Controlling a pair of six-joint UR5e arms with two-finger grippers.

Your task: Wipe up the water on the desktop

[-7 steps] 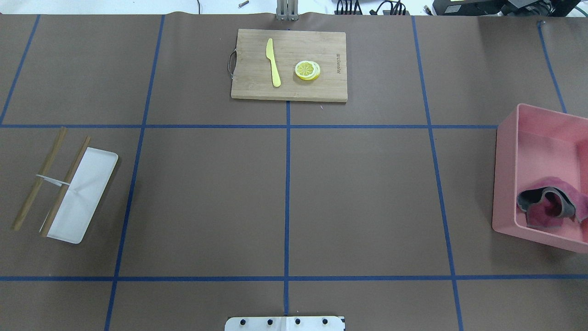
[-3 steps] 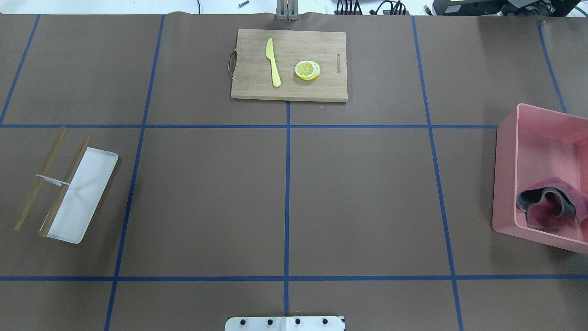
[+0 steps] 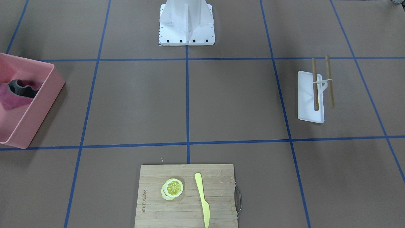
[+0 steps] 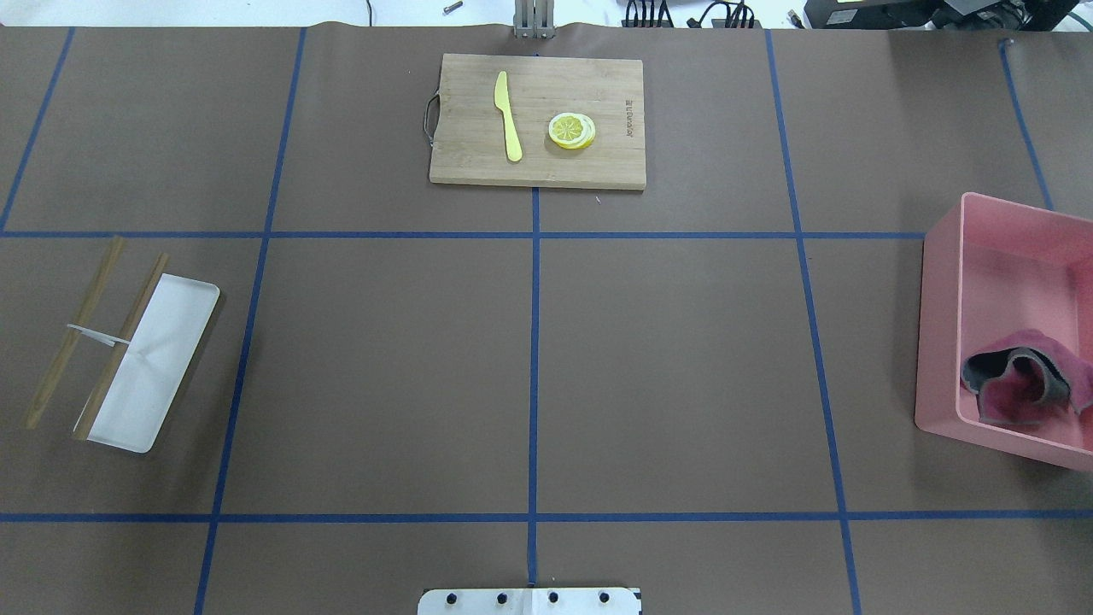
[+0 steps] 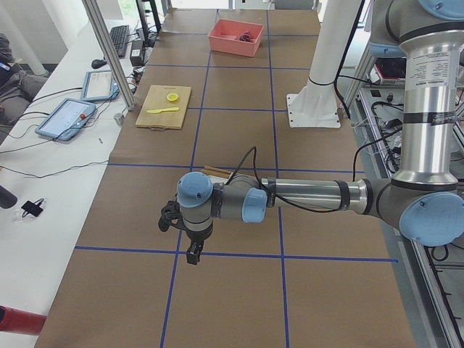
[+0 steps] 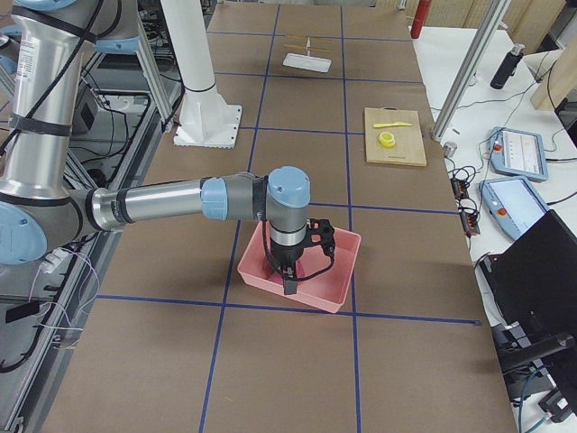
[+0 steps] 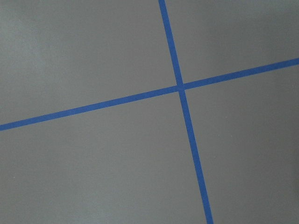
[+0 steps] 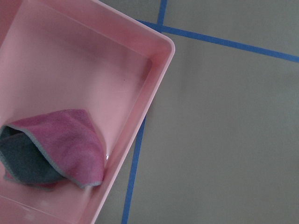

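Observation:
The desktop (image 4: 675, 376) is matte brown with blue tape lines; no water shows on it in any view. A crumpled pink and grey cloth (image 4: 1025, 380) lies in a pink bin (image 4: 939, 325) at the right edge; it also shows in the right wrist view (image 8: 51, 149). My right gripper (image 6: 290, 284) hangs over that bin, above the cloth. My left gripper (image 5: 193, 254) hangs above bare desktop near a tape crossing (image 7: 180, 87). Both grippers show only in the side views, so I cannot tell whether they are open or shut.
A bamboo cutting board (image 4: 461, 154) at the far centre carries a yellow knife (image 4: 508, 115) and lemon slices (image 4: 571, 131). A white tray (image 4: 162, 367) with two wooden sticks (image 4: 119, 342) lies at the left. The robot's base plate (image 4: 529, 601) is at the near edge.

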